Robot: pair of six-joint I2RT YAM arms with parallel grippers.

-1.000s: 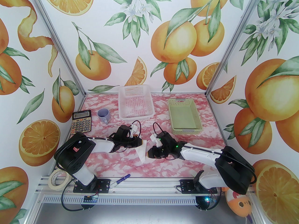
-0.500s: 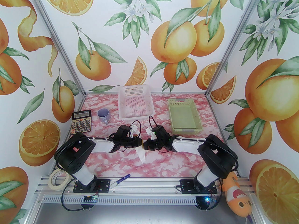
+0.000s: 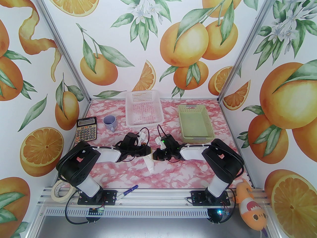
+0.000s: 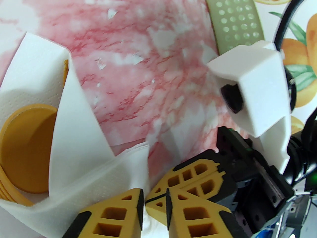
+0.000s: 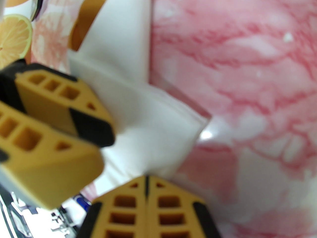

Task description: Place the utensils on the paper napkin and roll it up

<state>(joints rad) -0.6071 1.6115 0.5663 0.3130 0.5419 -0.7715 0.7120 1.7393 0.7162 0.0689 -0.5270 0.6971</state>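
Pink table (image 3: 173, 177): half-rolled napkin (image 3: 150, 164) lies near its middle.
Roll risk: loose flaps may spring open if not pinched; the spoon (image 4: 27, 145) inside could slide out.
Left arm: bent low; left claw (image 3: 148, 151) narrowly parted at the fold, grip unclear.
Right arm: stretched inward; right claw (image 5: 146, 180) clenched, empty.

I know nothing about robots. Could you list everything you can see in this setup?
paper napkin: one, white, partly rolled, table centre
utensils: orange-brown, inside the napkin's folds, count hidden
calculator: one, black and gold, far left
mug: one, lilac-blue, beside the calculator
white basket: one, back centre
green basket: one, back right
tape roll: one, cream, near left rail
blue pen: one, near rail
plush fish: one, orange, near right corner
table: pink marbled
left gripper: yellow-black, parted at the napkin's fold
right gripper: yellow-black, shut, at the napkin's edge
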